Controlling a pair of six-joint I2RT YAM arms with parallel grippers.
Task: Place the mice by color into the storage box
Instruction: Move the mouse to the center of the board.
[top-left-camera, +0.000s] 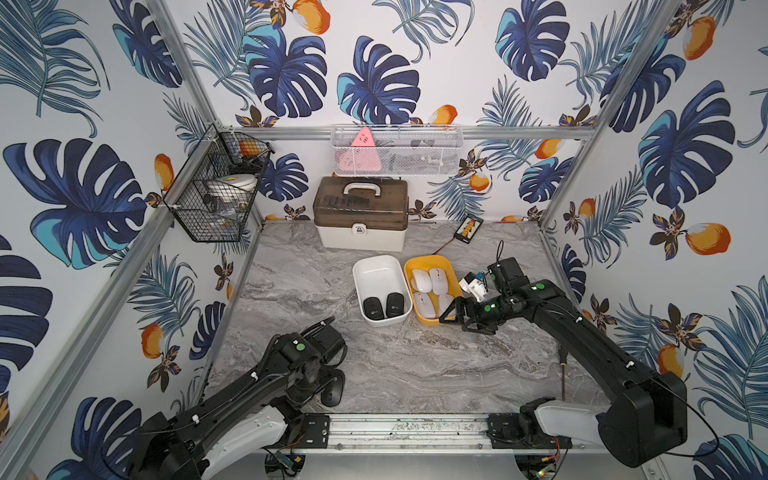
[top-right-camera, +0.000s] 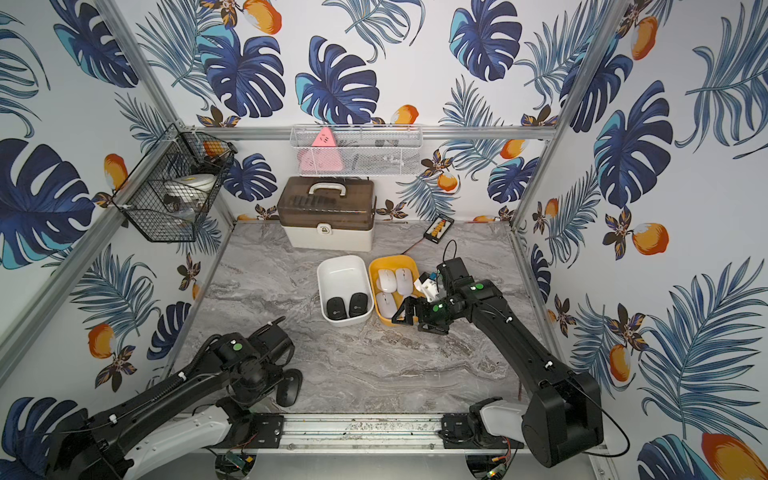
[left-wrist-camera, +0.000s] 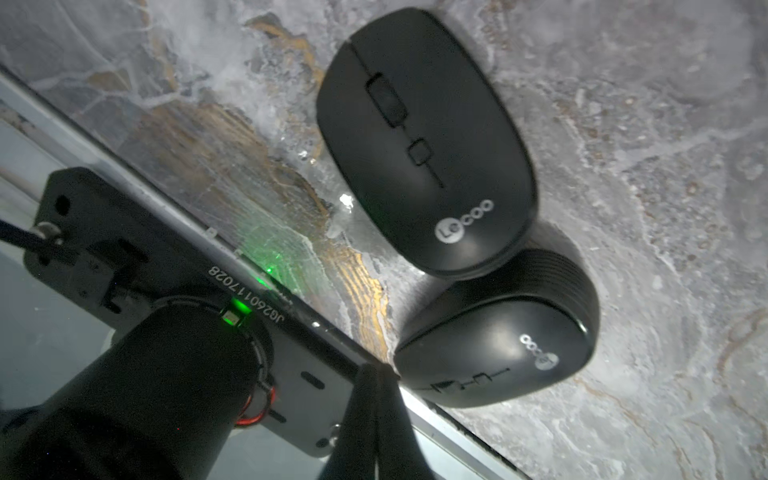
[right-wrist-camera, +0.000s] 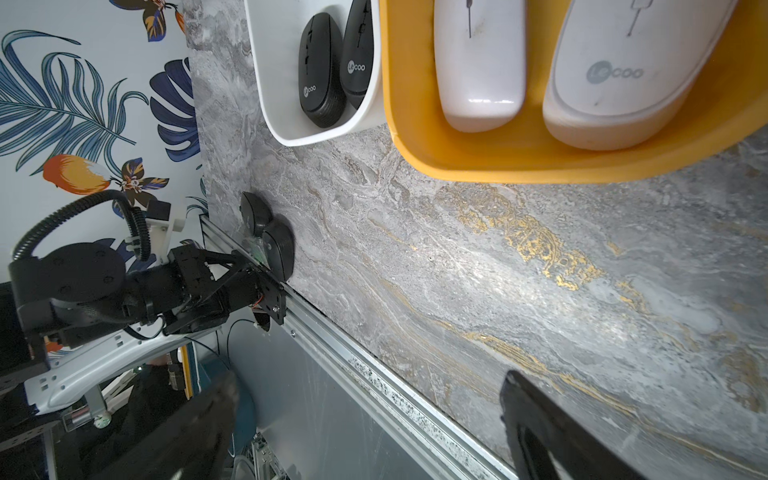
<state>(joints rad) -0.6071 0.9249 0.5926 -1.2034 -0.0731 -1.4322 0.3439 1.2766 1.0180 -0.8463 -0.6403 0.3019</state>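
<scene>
Bending left arm low by near table (top-left-camera: 415, 365) edge, my left gripper (left-wrist-camera: 376, 399) pinched together, empty, just beside tipped-up black mouse (left-wrist-camera: 498, 332); flat black mouse (left-wrist-camera: 424, 145) next to it. Right arm stretched out, right gripper (top-left-camera: 455, 318) wide apart, empty, over yellow bin (top-left-camera: 428, 259) near rim.

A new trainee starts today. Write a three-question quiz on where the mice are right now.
1. How many black mice lie in the white bin?
2. True or false: the yellow bin holds a black mouse.
3. Where are the other two black mice? A: in the yellow bin. B: on the table beside the left gripper. C: in the white bin.
Key: 1: two. 2: false. 3: B.
</scene>
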